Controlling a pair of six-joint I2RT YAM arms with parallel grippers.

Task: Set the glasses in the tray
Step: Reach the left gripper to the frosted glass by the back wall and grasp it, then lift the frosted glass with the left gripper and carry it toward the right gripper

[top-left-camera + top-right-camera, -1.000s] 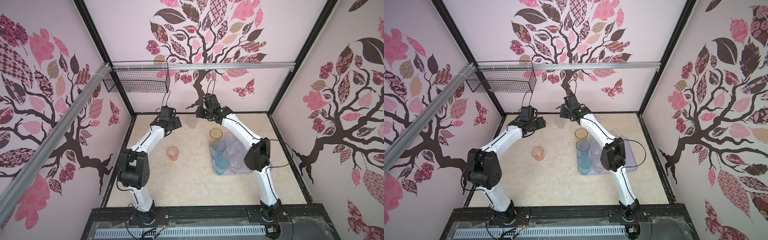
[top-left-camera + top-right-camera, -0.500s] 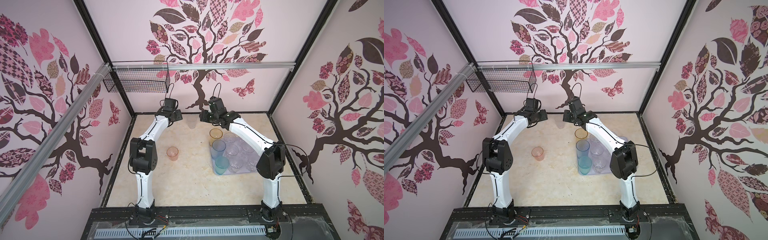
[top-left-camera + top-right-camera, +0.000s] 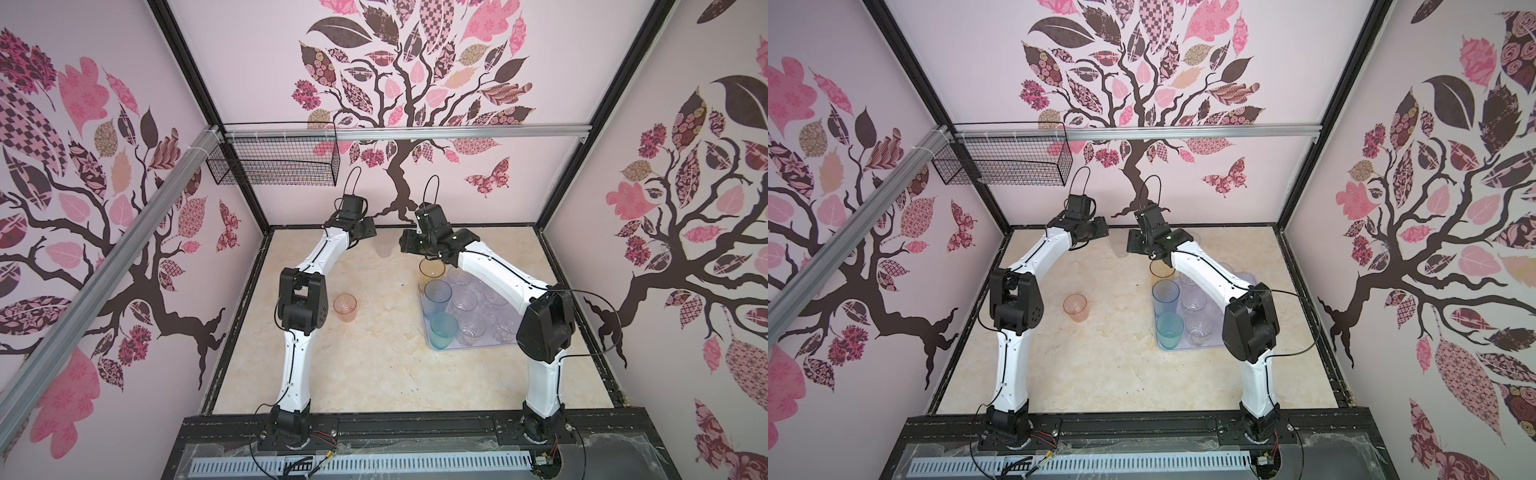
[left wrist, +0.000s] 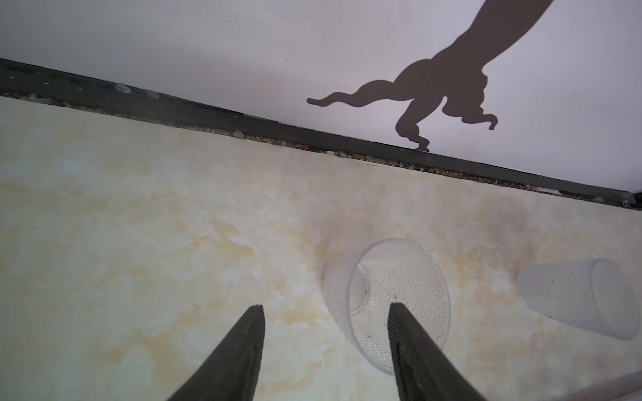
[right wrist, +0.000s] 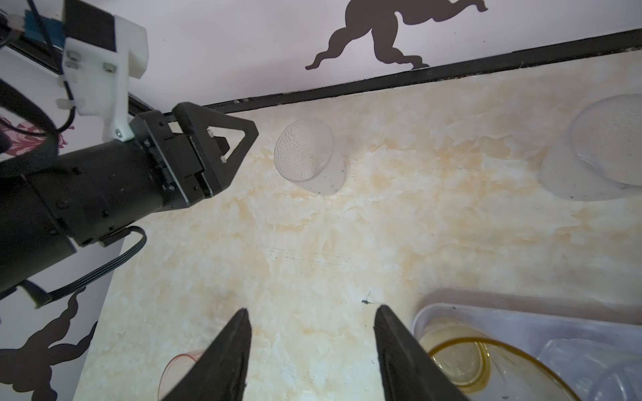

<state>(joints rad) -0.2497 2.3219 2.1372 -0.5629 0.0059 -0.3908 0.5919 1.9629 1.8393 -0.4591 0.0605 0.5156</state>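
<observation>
Left fingers gaped empty in the left wrist view, one crossing the mouth of a dimpled clear glass, seemingly to pinch its wall; in the right wrist view, right fingers spread empty just beside the tray holding an amber glass; in a top view, a pink glass stood on the bench, well apart from the tray.

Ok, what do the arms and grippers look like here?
The left arm and right arm have white link shells, black joint housings and thin black cables. The left gripper and right gripper have black, ribbed, tapering fingers. A white bracket tops the left wrist.
</observation>
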